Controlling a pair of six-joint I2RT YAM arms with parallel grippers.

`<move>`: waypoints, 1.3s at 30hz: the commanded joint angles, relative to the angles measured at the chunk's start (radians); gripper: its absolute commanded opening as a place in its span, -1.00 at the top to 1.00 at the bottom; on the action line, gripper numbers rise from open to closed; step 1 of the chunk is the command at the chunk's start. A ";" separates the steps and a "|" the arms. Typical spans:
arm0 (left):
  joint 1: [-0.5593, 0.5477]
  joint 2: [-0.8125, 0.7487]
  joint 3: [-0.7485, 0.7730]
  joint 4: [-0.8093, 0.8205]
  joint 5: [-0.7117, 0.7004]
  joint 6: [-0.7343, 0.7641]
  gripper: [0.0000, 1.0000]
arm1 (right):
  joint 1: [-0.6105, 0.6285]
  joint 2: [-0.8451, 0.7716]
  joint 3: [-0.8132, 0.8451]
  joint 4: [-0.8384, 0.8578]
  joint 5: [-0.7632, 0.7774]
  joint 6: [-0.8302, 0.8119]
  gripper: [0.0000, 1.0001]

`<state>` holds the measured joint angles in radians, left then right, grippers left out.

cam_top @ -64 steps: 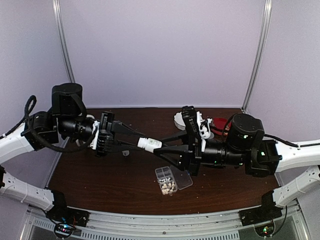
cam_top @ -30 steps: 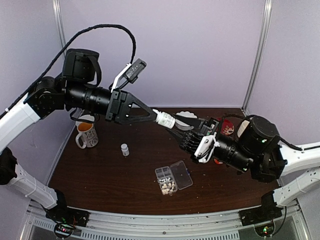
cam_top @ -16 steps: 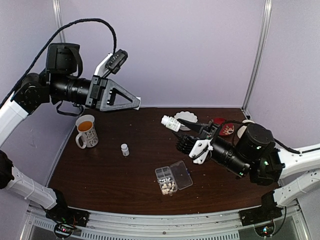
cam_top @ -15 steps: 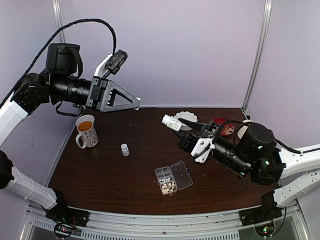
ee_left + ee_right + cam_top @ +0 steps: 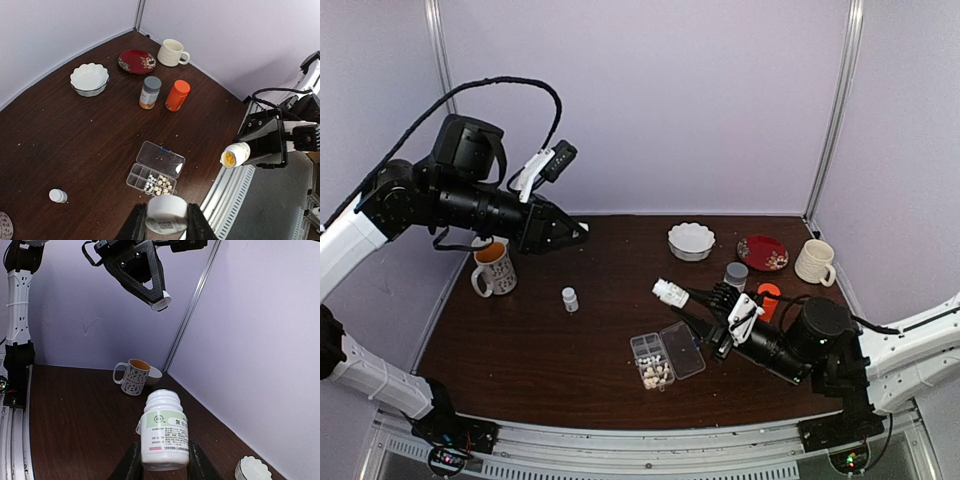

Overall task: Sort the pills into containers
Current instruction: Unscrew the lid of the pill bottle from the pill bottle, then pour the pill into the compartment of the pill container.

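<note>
The clear organiser box (image 5: 667, 357) lies open on the brown table, its containers holding clusters of pale pills (image 5: 656, 376). In the left wrist view the pills (image 5: 158, 183) fill several cells of the box (image 5: 159, 161). My right gripper (image 5: 684, 298) is shut on an uncapped white bottle (image 5: 669, 292), tilted above and just behind the box. Yellow contents show in the bottle's mouth (image 5: 235, 154). My left gripper (image 5: 576, 233), raised at the left, is shut on the bottle's white cap (image 5: 166, 214). The right wrist view shows the bottle (image 5: 164, 431) between my fingers.
A tiny white bottle (image 5: 569, 299) and a patterned mug (image 5: 494, 268) stand at the left. A scalloped white bowl (image 5: 691, 240), red plate (image 5: 762, 252), cream mug (image 5: 815, 262), grey-capped bottle (image 5: 735, 275) and orange bottle (image 5: 769, 297) stand at the back right.
The right arm has brought the white bottle down and nearer, still high above the organiser. The left arm has swung aside with the cap still in its jaws.
</note>
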<state>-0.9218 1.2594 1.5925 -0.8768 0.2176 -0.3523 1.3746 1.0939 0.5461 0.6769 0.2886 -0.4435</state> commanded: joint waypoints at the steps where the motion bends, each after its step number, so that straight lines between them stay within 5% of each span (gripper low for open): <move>1: 0.005 0.018 -0.040 0.015 -0.121 0.076 1.00 | -0.006 0.029 -0.070 0.151 0.019 0.185 0.86; 9: 0.006 -0.046 -0.194 0.152 -0.246 0.028 1.00 | -0.018 0.132 -0.167 0.252 0.033 0.299 0.76; 15: 0.005 -0.056 -0.240 0.177 -0.258 0.017 1.00 | -0.021 0.226 -0.207 0.360 0.055 0.350 0.93; 27: 0.005 -0.054 -0.285 0.196 -0.274 0.007 1.00 | -0.022 0.441 -0.195 0.448 0.117 0.422 0.95; 39: 0.005 -0.027 -0.312 0.214 -0.272 0.004 1.00 | -0.056 0.505 -0.126 0.261 0.089 0.572 0.95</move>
<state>-0.9218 1.2228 1.3052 -0.7265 -0.0463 -0.3389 1.3380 1.5970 0.3866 1.0233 0.3786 0.0540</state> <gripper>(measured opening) 0.233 0.275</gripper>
